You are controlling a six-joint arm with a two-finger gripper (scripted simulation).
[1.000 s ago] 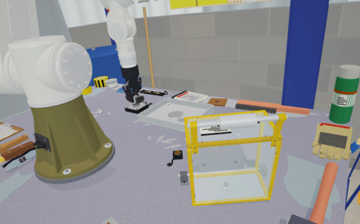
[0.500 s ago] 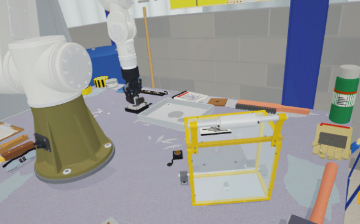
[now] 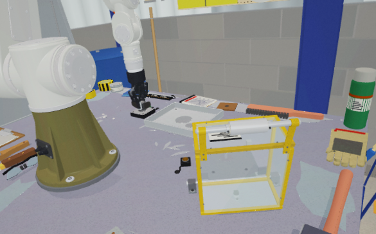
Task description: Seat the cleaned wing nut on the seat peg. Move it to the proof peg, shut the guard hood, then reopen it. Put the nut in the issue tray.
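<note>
The grey wing nut (image 3: 145, 105) sits at the far left of the table, just above a small black base plate (image 3: 142, 112), and my gripper (image 3: 141, 103) is closed on it from above. Right of it lies the flat grey issue tray (image 3: 184, 119). Nearer the front stands the yellow-framed clear guard hood (image 3: 243, 165) with a grey handle bar along its top. The table shows through its panels. The pegs themselves are too small to make out.
The arm's large white and olive base (image 3: 66, 128) fills the left side of the table. A small black and orange part (image 3: 184, 162) lies left of the hood. A brush (image 3: 281, 112), a green spray can (image 3: 359, 99) and gloves (image 3: 346, 148) sit on the right.
</note>
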